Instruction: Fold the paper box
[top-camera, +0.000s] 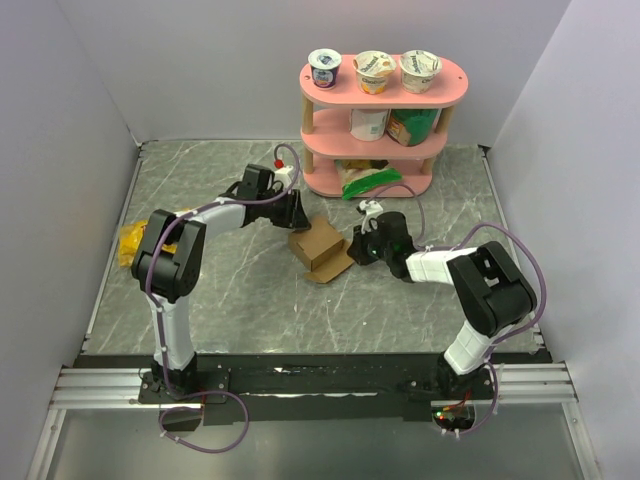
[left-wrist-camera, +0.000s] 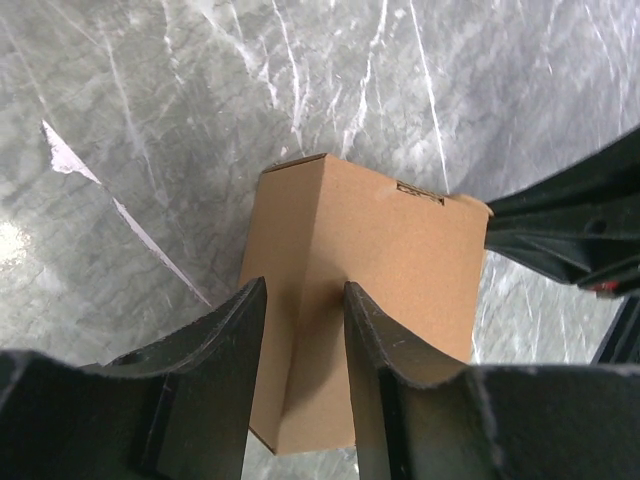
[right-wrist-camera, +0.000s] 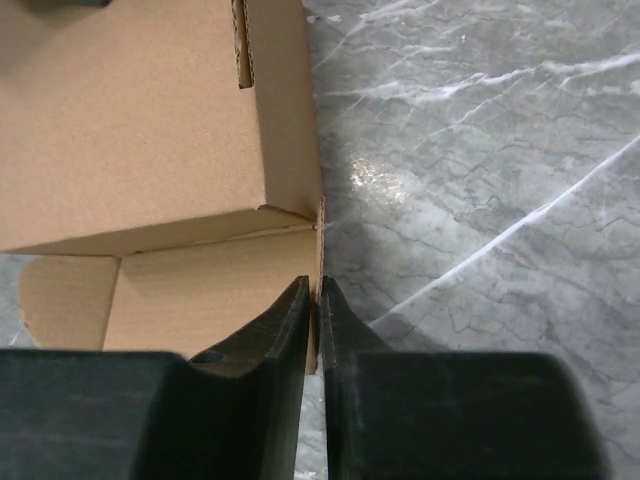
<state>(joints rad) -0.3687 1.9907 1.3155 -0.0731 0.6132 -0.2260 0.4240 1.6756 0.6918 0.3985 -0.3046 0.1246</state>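
Note:
The paper box (top-camera: 320, 247) is plain brown cardboard, partly folded, lying mid-table with a flap spread toward the front. My left gripper (top-camera: 296, 216) is at its far-left corner. In the left wrist view the left gripper (left-wrist-camera: 305, 285) is open, its fingers apart over a folded ridge of the box (left-wrist-camera: 390, 260). My right gripper (top-camera: 356, 246) meets the box's right side. Seen from the right wrist, the right gripper (right-wrist-camera: 313, 285) is shut on the thin edge of the box's lower flap (right-wrist-camera: 200, 290), below the box body (right-wrist-camera: 140, 110).
A pink three-tier shelf (top-camera: 385, 110) stands at the back with yogurt cups on top and a green bag (top-camera: 365, 180) at its foot. A yellow snack bag (top-camera: 130, 243) lies by the left wall. The right arm's black gripper (left-wrist-camera: 570, 230) shows beside the box.

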